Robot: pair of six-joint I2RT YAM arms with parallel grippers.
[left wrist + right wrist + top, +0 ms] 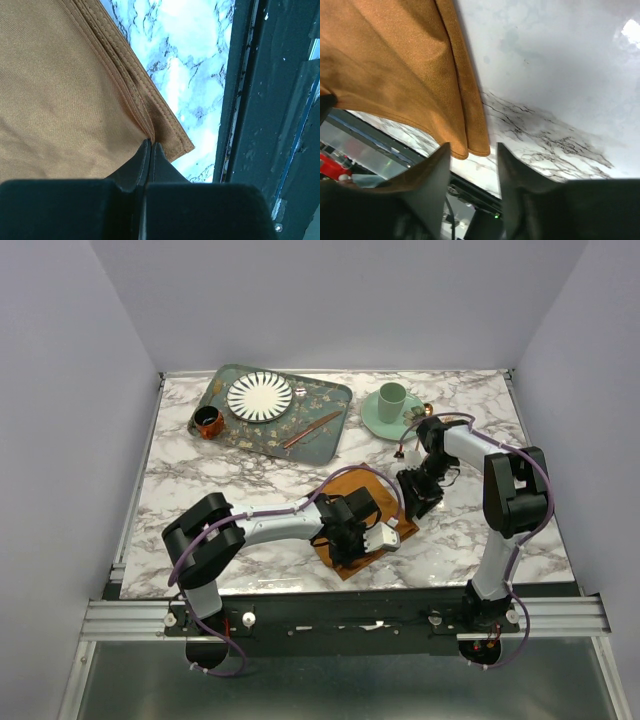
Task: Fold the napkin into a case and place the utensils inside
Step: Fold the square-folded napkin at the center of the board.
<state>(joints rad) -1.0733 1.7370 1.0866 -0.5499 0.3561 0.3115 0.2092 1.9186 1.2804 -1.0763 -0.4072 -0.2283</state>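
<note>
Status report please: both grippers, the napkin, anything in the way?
Left gripper shut on napkin hem, near a corner. Right gripper open, napkin corner just ahead of it. Napkin folded in layers, wide, not yet narrow. Nothing seen in the way.

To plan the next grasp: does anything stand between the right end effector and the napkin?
Nothing visible does. A hemmed corner of the napkin sits just ahead of the open right end effector, over the marble table. The left end effector is shut on another edge.
</note>
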